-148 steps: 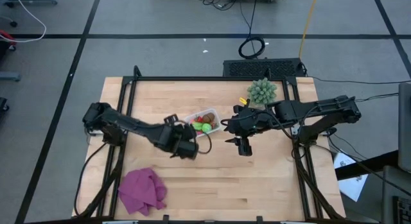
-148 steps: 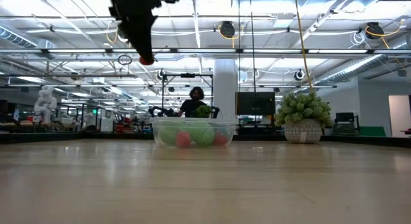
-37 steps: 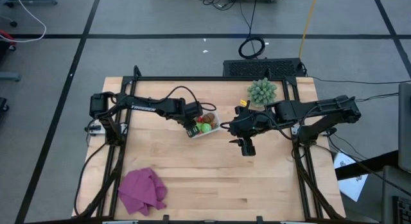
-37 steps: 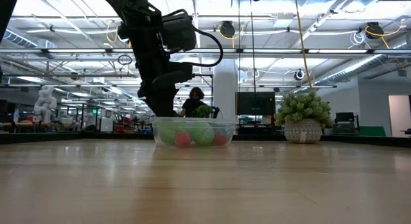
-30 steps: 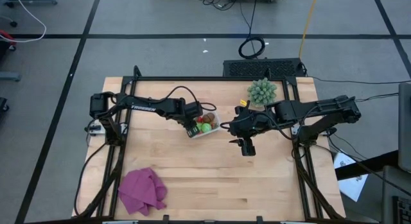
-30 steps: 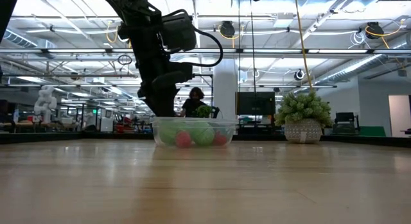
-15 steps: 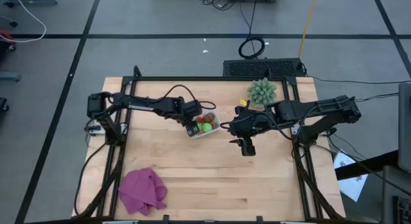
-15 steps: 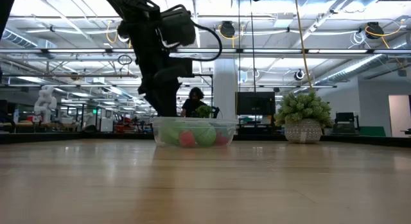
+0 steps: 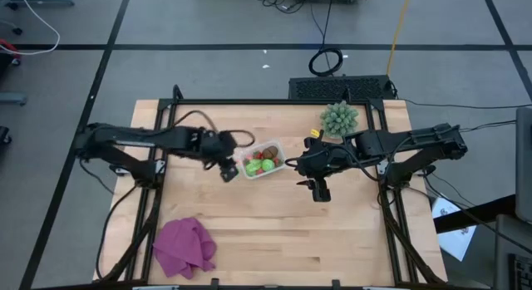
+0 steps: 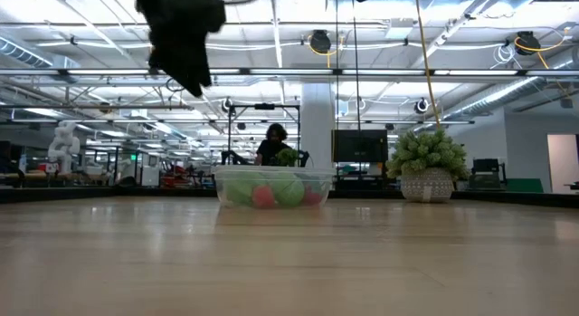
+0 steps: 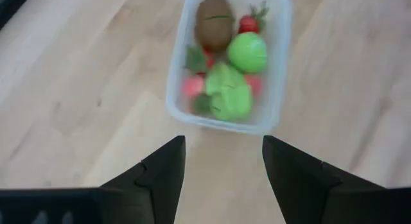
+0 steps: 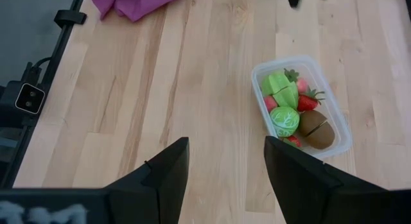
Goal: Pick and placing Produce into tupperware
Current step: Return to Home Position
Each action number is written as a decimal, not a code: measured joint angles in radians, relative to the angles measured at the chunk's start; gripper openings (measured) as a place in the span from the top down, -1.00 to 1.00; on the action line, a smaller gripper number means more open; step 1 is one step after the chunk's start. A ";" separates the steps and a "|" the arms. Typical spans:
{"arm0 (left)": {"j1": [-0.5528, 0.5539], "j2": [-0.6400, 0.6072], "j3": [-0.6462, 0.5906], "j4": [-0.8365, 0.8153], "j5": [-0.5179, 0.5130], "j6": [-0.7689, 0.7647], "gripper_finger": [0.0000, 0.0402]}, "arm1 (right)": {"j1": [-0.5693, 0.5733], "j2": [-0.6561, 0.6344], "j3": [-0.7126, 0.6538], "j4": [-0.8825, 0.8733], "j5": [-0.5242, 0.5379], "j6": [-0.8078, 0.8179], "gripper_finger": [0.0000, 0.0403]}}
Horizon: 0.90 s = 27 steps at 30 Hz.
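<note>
The clear tupperware (image 9: pixel 285 162) stands on the table between my two arms, its bottom flat on the wood. Inside lies the produce: a brown oval (image 11: pixel 215 22), a green ball (image 11: pixel 248 52), a green leafy piece (image 11: pixel 228 95) and small red pieces (image 12: pixel 308 99). My left gripper (image 9: pixel 230 171) hangs open in the air just left of the tupperware, fingers slanting down toward it and nothing between them. My right gripper (image 9: pixel 318 192) hovers open to the right of the tupperware, high over the table, also holding nothing.
A spiky pale-green plant in a pot (image 9: pixel 339 118) stands at the far right, behind my right arm. A purple cloth (image 9: pixel 183 246) lies crumpled at the near left. Bare wood stretches across the near half of the table.
My left gripper has left the tupperware's left end, rising well above it and drawing back toward the table's left edge. The tupperware has stayed where it was. My right arm has kept still.
</note>
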 joint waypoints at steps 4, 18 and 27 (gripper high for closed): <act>-0.131 -0.074 0.000 -0.096 -0.035 -0.169 -0.05 | 0.000 0.000 0.000 0.001 0.000 0.000 0.04; -0.568 0.016 -0.002 -0.140 -0.192 -0.554 -0.05 | 0.000 0.000 0.000 0.007 0.000 0.069 0.04; -0.659 -0.081 -0.002 -0.150 -0.438 -0.475 -0.05 | -0.003 -0.056 0.000 -0.019 0.046 0.004 0.04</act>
